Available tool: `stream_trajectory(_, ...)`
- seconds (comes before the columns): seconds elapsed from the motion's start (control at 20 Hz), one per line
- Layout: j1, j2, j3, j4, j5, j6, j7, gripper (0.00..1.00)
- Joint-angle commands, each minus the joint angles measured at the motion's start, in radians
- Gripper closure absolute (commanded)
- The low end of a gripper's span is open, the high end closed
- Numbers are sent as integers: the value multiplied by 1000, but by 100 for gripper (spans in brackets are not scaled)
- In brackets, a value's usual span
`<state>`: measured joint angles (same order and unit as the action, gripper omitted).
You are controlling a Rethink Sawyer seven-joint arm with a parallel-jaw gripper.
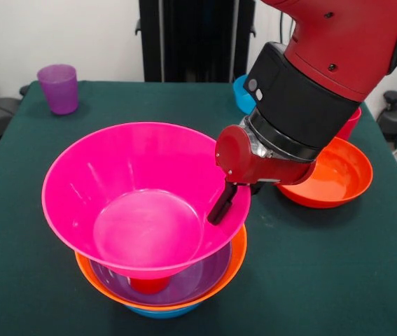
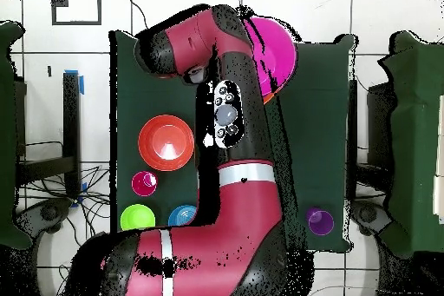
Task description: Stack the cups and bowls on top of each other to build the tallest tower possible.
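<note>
The tower stands at the table's near side in the front view: a blue bowl (image 1: 162,312) at the bottom, then an orange bowl (image 1: 234,260), a purple bowl (image 1: 198,276), a red cup (image 1: 149,284) and a large pink bowl (image 1: 135,203) on top, tilted. My gripper (image 1: 216,213) sits astride the pink bowl's right rim and is shut on it. One black finger (image 1: 220,203) shows inside the bowl; the other is hidden behind the rim. In the overhead view the arm covers most of the pink bowl (image 2: 277,49).
A purple cup (image 1: 58,87) stands at the far left corner (image 2: 320,221). A red-orange bowl (image 1: 332,175) (image 2: 166,142) lies right of the arm. A blue cup (image 1: 241,94) and a red cup (image 1: 349,126) peek from behind it. A green cup (image 2: 137,218) shows overhead.
</note>
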<state>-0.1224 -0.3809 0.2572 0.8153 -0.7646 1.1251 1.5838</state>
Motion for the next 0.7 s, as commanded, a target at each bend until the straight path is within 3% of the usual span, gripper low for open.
stream_trajectory(0.05,-13,-10,40,15,-5,-16,-198,100)
stream_trajectory(0.7,-9,0,44,15,-1,-19,-181,100)
